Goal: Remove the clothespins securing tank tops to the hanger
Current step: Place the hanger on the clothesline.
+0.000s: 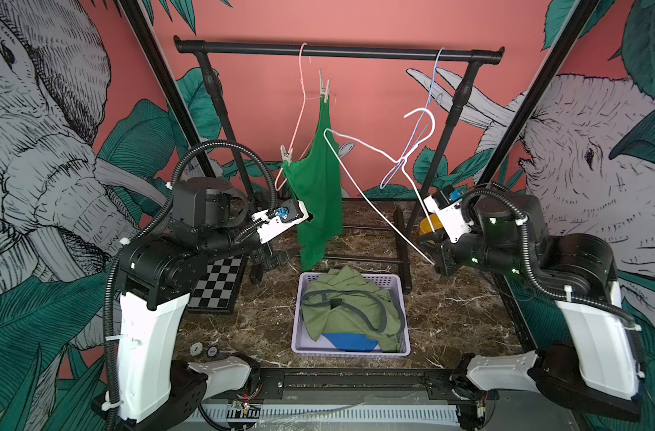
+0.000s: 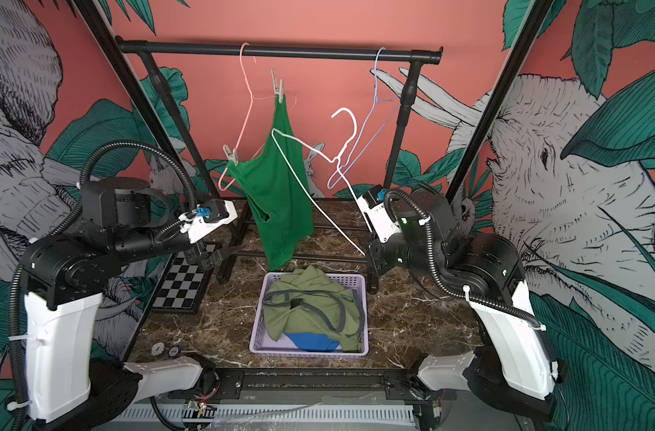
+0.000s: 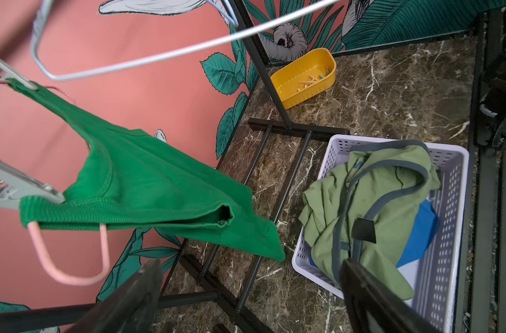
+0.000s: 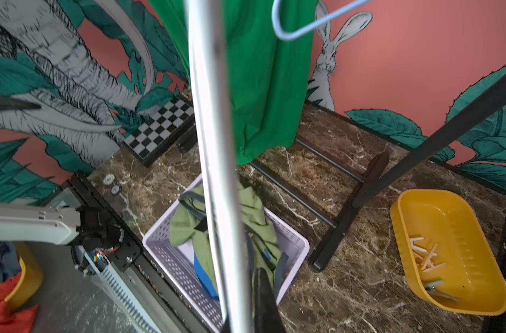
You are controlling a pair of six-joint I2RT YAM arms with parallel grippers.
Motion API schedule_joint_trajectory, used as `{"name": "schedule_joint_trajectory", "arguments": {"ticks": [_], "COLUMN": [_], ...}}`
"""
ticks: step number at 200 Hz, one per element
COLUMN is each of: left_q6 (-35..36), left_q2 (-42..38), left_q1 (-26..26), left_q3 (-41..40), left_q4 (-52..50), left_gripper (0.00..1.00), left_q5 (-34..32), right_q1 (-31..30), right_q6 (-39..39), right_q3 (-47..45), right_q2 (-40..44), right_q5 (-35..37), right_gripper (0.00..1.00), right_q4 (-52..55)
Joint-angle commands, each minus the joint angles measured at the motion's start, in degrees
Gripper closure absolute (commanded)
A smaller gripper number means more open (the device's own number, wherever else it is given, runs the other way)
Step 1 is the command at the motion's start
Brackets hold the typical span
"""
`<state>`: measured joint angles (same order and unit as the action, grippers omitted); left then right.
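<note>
Left gripper (image 2: 217, 255) is hanging wide open, and the lower clothespin (image 1: 287, 155) is sitting above it, near-upright, pinning green tank top (image 1: 315, 194) to pink hanger (image 3: 103, 248) — right gripper (image 1: 438, 261) is clamping white hanger (image 4: 214, 173) — so left's nearer.

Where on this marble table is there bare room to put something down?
Bare marble lies between the basket and the right arm, and there is a narrower strip between basket and chessboard. Behind the basket it's crowded: rack bars, hanging green top.
</note>
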<state>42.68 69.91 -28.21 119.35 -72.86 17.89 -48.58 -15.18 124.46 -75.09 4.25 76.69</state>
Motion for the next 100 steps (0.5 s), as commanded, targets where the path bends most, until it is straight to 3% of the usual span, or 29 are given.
{"name": "schedule_joint_trajectory", "arguments": {"ticks": [1, 55, 100], "left_q6": [-3.1, -4.8, -6.0], "left_q2": [-2.1, -5.0, -5.7], "left_q1": [-0.2, -0.2, -0.2], "left_q3": [-1.9, -9.6, -11.7], "left_q4": [3.4, 6.6, 8.2], "left_gripper": [0.02, 0.04, 0.06], "left_q5": [-2.3, 0.5, 4.0], "right_q1": [0.2, 0.2, 0.3], "right_q6": [-3.9, -5.4, -6.3], "right_q3": [5.1, 19.1, 23.5], "right_q2": [-2.0, -10.3, -16.2], "right_q5": [5.1, 14.5, 14.0], "right_gripper": [1.0, 1.0, 1.0], "right_q4": [-3.7, 0.8, -0.4]}}
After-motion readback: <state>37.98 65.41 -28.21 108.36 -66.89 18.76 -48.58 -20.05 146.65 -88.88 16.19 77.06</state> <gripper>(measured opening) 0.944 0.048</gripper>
